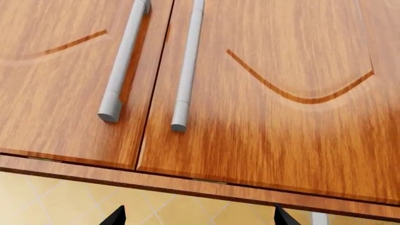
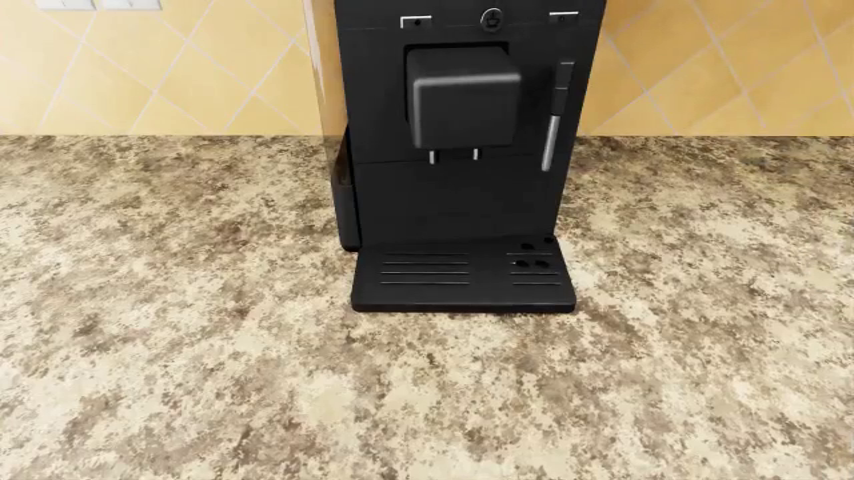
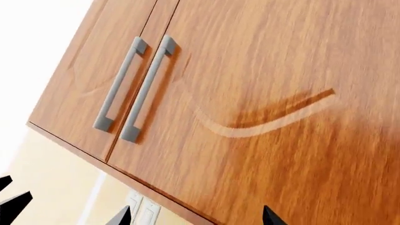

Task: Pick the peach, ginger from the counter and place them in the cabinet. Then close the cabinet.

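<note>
While both wrist cameras are being pointed at the wooden cabinet (image 1: 262, 122), its two doors are being shown shut, meeting along a thin dark seam. In the left wrist view, two grey bar handles (image 1: 125, 61) are being seen just beside that seam, one on each door, and yellow wall tiles (image 1: 69, 201) are being shown past the cabinet's edge. Only two dark fingertips (image 1: 115, 216) of the left tool (image 1: 196, 218) are being caught at the picture's border, standing well apart with nothing between them, so the tool is being held open. In the right wrist view the same cabinet is being seen tilted, and the dark tips of the right tool (image 3: 194, 218) are likewise being shown spread and gripping nothing.

From the head camera, the speckled stone surface (image 2: 160, 350) is being viewed, with a black coffee machine (image 2: 461, 150) standing at twelve o'clock against the tiled wall. Its drip tray (image 2: 463, 275) is being rested flat on the surface. Neither the peach nor the ginger is being shown in any view, so their places cannot be told.
</note>
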Robot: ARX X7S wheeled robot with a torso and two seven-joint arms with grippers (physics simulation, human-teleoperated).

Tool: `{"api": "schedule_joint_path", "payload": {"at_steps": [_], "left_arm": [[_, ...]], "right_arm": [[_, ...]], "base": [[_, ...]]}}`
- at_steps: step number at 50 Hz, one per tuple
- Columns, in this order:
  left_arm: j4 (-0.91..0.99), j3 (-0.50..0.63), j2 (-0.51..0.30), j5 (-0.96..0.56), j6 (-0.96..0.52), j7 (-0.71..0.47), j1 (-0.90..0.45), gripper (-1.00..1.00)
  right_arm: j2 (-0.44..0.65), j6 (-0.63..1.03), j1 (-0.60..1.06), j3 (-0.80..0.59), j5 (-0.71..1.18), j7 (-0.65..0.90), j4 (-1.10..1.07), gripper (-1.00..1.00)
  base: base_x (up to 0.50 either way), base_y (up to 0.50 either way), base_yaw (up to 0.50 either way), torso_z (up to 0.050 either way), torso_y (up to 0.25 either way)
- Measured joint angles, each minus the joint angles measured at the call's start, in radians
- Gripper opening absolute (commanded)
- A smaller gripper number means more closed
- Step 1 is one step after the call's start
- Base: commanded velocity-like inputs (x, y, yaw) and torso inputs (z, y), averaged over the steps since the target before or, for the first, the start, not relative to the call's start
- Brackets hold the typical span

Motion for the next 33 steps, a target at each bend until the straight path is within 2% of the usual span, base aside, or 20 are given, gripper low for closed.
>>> {"api": "schedule_joint_path", "payload": {"at_steps": [9, 16, 25, 33], "left_arm": [[0.029, -0.037, -0.009, -0.026, 0.020, -0.017, 0.038, 1.00], [0.082, -0.110, -0.034, -0.066, 0.046, -0.056, 0.091, 1.00], [0.181, -0.315, -0.047, -0.130, 0.073, -0.083, 0.272, 1.00], [0.262, -0.532, 0.029, -0.135, 0.060, 0.003, 0.483, 1.00]], "right_arm": [[0.074, -0.008, -0.063, 0.037, 0.085, 0.116, -0.107, 1.00], [0.111, -0.012, -0.078, 0.050, 0.173, 0.211, -0.194, 1.00], [0.166, -0.048, -0.117, 0.085, 0.276, 0.326, -0.323, 1.00], [0.240, -0.106, -0.205, 0.152, 0.346, 0.401, -0.461, 1.00]], "base": [[0.00, 0.00, 0.00, 0.000, 0.000], [0.00, 0.00, 0.00, 0.000, 0.000], [0.00, 0.00, 0.00, 0.000, 0.000], [0.00, 0.00, 0.00, 0.000, 0.000]]}}
